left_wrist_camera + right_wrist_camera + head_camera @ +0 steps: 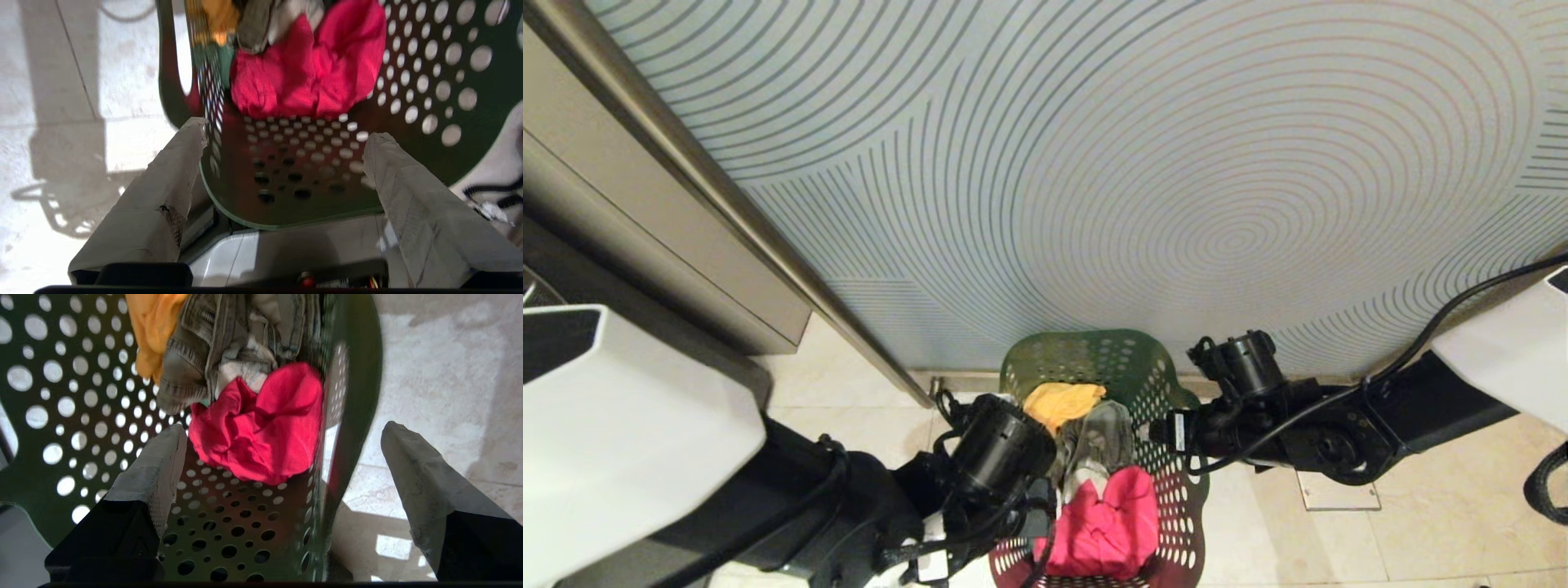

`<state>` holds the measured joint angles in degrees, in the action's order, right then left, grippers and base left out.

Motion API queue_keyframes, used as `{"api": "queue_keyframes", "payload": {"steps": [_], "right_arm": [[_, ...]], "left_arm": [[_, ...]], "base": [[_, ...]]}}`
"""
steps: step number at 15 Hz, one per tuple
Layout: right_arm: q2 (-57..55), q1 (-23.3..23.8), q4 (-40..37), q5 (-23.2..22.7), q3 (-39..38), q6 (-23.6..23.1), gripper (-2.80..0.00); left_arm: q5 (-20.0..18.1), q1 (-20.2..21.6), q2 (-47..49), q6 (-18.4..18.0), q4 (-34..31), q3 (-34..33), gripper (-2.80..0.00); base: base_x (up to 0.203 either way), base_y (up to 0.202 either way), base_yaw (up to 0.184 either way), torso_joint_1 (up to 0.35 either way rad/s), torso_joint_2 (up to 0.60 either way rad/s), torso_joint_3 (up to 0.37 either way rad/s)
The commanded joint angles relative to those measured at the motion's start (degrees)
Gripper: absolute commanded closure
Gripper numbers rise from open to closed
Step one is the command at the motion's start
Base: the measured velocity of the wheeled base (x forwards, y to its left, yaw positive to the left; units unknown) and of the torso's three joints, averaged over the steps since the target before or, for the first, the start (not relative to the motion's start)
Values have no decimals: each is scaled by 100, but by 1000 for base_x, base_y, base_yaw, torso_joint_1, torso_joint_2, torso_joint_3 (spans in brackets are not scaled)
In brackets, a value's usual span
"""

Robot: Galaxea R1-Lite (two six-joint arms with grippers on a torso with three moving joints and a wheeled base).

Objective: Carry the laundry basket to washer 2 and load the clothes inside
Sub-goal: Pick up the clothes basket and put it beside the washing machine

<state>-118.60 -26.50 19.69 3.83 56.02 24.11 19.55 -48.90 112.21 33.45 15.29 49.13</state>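
Note:
The green perforated laundry basket (1094, 359) stands on the floor right below me, with the clothes inside: a yellow piece (1062, 404), a grey one (1098, 441) and a pink-red one (1107, 523). My left gripper (286, 139) is open at the basket's left side, one finger (184, 155) outside the wall by the handle cut-out (184, 77), the other over the inside. My right gripper (284, 430) is open across the right wall (351, 416), one finger (163, 457) inside, the other (408, 465) over the floor. Neither holds anything. Washer 2 is out of view.
A pale wall panel (1143, 163) with curved line patterns rises just behind the basket. A beige cabinet front (645, 220) and a metal door post (768, 245) stand at the left. A small metal plate (1339, 490) lies flush in the tiled floor at the right.

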Motion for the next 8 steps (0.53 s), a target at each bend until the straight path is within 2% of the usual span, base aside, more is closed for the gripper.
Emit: {"api": "queue_keyframes", "payload": {"steps": [1,3,4,8], "right_arm": [[10,-74,17,6,-63,14,-280],[29,-84,26,13,-108,6,-280],[30,-84,26,13,-117,6,-280],[21,-84,26,30,-179,6,-280]], "left_arm": [[88,8,68,-62,-27,212,-280],[230,12,-82,-319,-106,229,-280],[381,12,-128,-336,-146,229,-280],[435,39,-408,-383,-349,246,-280]], "base": [[0,0,0,0,0,0],[0,0,0,0,0,0],[0,0,0,0,0,0],[0,0,0,0,0,0]]}}
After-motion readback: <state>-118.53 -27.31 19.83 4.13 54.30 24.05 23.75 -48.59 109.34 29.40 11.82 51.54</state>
